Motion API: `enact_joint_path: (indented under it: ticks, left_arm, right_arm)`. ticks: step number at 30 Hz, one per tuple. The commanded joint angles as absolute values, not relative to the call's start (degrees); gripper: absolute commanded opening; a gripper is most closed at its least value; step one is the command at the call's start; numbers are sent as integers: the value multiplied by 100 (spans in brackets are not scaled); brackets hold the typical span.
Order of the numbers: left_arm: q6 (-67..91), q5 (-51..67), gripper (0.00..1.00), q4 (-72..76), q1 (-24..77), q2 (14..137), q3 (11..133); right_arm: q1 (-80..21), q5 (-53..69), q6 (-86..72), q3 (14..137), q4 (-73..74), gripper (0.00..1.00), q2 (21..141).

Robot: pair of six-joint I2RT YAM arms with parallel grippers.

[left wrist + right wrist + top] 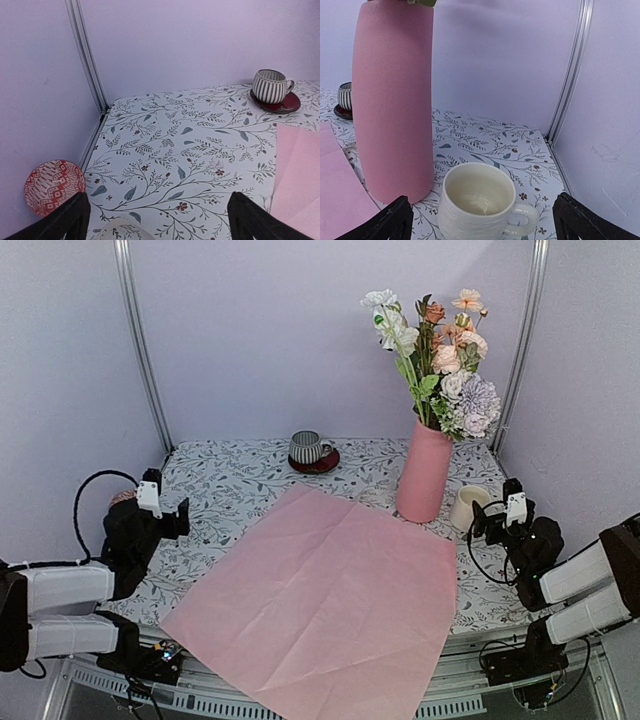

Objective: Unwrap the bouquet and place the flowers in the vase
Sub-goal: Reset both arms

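Nearest the front edge, the unfolded pink paper (320, 600) lies flat on the leaf-print tablecloth (230, 480). The left gripper (178, 518) and right gripper (482, 528) flank it, jaws spread wide and holding nothing. The flowers (440, 360) stand in the vase (424, 472) at the back right, a cream cup (466, 508) just beside it and a striped mug (306, 447) farther left. The left wrist view shows a red patterned bowl (54, 186) low by the pale wall (190, 45). In the right wrist view the cup sits just ahead of the parted fingers, with the vase behind it to the left.

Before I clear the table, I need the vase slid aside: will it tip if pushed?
Probably tippy: the vase is tall and narrow, and the flowers spread wide above it. Its matte wall likely grips well, so push low. The cup stands close beside it and could get knocked.
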State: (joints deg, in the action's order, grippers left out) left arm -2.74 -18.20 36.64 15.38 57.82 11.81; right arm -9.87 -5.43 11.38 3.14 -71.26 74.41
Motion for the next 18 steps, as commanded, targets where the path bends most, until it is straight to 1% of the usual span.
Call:
enact_joint_path:
  ticks: [1, 4, 8, 10, 12, 13, 14, 18]
  left_arm:
    - [-198, -1155, 98, 4924, 1111, 6185, 928]
    - [-286, -959, 98, 5302, 996, 6512, 885]
    - [-290, -832, 98, 5362, 818, 6907, 1102]
    - [-288, -856, 98, 5592, 734, 7073, 1124]
    - [-253, -775, 98, 5783, 593, 7218, 1177]
    - [-224, -689, 98, 5842, 521, 7284, 1192]
    - [-206, -628, 98, 5868, 446, 7346, 1233]
    - [-184, -412, 98, 5888, 255, 7564, 1400]
  right_arm:
    - [-848, -296, 1169, 519, -8279, 99, 7965]
    - [-828, -468, 1277, 529, -8785, 99, 8412]
    - [-448, 1, 918, 747, -8259, 99, 8414]
    - [-304, 170, 778, 793, -8291, 100, 8583]
    - [-242, 41, 699, 881, -8506, 100, 8886]
    - [-224, -6, 636, 1002, -8040, 99, 8767]
    - [-176, 18, 574, 1100, -7897, 99, 8787]
    - [-168, -47, 520, 1041, -8130, 99, 8818]
